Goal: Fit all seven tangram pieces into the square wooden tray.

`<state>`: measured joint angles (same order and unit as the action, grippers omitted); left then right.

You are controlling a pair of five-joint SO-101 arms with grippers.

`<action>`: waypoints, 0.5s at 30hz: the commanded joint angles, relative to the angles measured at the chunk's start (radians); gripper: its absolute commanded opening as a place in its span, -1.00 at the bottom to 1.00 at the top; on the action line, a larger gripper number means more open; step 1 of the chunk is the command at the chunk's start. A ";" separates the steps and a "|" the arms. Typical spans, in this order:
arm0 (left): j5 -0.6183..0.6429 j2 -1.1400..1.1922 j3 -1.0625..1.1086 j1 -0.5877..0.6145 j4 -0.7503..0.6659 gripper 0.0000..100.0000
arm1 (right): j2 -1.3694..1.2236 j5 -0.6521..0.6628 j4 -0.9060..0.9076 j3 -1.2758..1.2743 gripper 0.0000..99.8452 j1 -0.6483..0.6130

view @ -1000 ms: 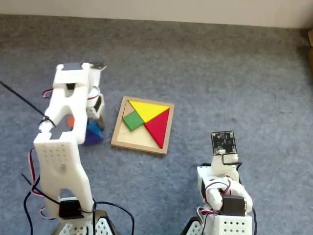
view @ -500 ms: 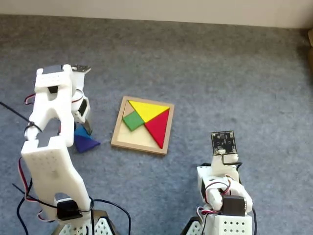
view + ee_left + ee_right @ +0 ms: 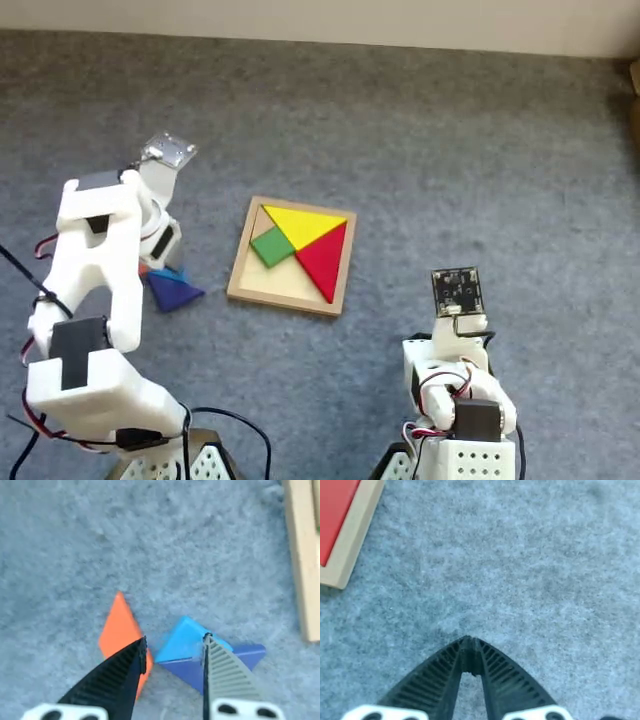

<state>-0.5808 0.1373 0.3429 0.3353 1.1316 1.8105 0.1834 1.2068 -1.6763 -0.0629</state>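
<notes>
Tray (image 3: 282, 302) lay mid-scene on grey carpet (image 3: 450, 130), part filled, with bare wood along its left and near sides. Left arm (image 3: 95, 270) stood left of tray. Its gripper (image 3: 175, 638) hung over three loose pieces, jaws apart, nothing clamped. Right arm (image 3: 455, 380) sat folded near and right of tray. Its gripper (image 3: 470, 640) was over bare carpet, jaws together.

In tray: yellow triangle (image 3: 300, 225) along far edge, red triangle (image 3: 325, 260) along right edge, green square (image 3: 271, 247) touching both.

Loose on carpet, just left of tray: dark blue triangle (image 3: 172, 292), light blue triangle (image 3: 187, 637) lying against it, orange piece (image 3: 119, 630) just beside. Contact between jaws and pieces: could not tell.
</notes>
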 commanded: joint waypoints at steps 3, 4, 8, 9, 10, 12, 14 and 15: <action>-0.152 0.016 -0.004 0.050 -0.058 -0.63 | -0.013 0.000 0.008 -0.143 -0.97 0.012; -0.181 0.036 -0.004 0.056 -0.064 -0.63 | -0.013 0.000 0.008 -0.143 -0.97 0.012; -0.235 0.110 -0.004 0.064 -0.100 -0.63 | -0.013 0.000 0.008 -0.143 -0.97 0.012; -0.235 0.122 -0.004 0.062 -0.104 -0.63 | -0.013 0.000 0.008 -0.143 -0.97 0.012; -0.235 0.130 -0.004 0.059 -0.104 -0.63 | -0.013 0.000 0.008 -0.143 -0.97 0.012; -0.235 0.139 -0.004 0.056 -0.100 -0.63 | -0.013 0.000 0.008 -0.143 -0.97 0.012; -0.233 0.139 -0.004 0.050 -0.098 -0.63 | -0.013 0.000 0.008 -0.143 -0.97 0.012; -0.229 0.137 -0.004 0.047 -0.098 -0.63 | -0.013 0.000 0.008 -0.143 -0.97 0.012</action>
<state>-0.7802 0.2509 0.3307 0.3828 1.0564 1.8105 0.1834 1.2068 -1.6763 -0.0629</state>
